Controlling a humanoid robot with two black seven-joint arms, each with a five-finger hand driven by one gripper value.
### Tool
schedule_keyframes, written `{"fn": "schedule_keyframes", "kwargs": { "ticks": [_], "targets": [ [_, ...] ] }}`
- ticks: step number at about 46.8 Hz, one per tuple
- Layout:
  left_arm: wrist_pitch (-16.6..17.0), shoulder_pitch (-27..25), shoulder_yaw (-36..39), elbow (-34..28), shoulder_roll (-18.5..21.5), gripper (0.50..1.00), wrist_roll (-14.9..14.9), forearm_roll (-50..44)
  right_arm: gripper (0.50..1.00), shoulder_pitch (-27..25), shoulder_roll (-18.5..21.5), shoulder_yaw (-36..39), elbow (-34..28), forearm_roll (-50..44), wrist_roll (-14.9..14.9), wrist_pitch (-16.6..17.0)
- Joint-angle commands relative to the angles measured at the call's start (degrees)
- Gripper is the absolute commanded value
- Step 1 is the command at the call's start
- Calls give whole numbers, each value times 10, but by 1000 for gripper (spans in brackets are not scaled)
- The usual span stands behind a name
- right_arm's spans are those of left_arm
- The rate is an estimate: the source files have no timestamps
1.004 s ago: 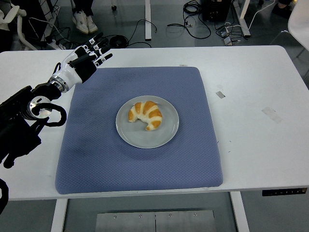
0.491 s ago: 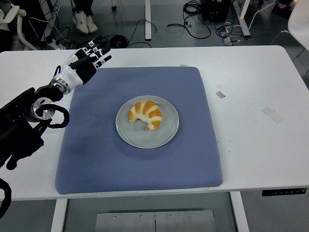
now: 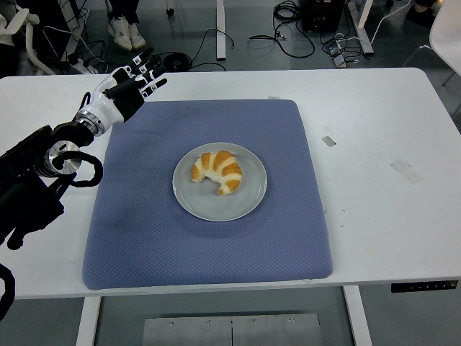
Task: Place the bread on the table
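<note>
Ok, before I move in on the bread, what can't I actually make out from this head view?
- Right arm: not in the picture at all.
- Left hand: open, hovering over the blue mat's far-left corner, but exactly how high cannot be judged from above.
- Underside of the bread and the plate area beneath it: hidden by the bread itself.
- Person at the top edge: only shoes and lower legs show; the rest is cut off.
</note>
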Motion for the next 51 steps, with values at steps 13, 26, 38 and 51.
{"fn": "schedule_keyframes", "kwargs": {
  "ticks": [13, 26, 38, 51],
  "targets": [
    [5, -5, -1, 0, 4, 983, -1, -2, 1000, 0, 0, 0, 0, 0, 0, 0],
    [9, -9, 0, 0, 0, 983, -1, -2, 1000, 0, 0, 0, 0, 0, 0, 0],
    [11, -11, 7, 0, 4, 983, -2, -1, 1000, 0, 0, 0, 0, 0, 0, 0],
    [13, -11, 9, -1, 3, 983, -2, -1, 1000, 0, 0, 0, 0, -1, 0, 0]
  ]
}}
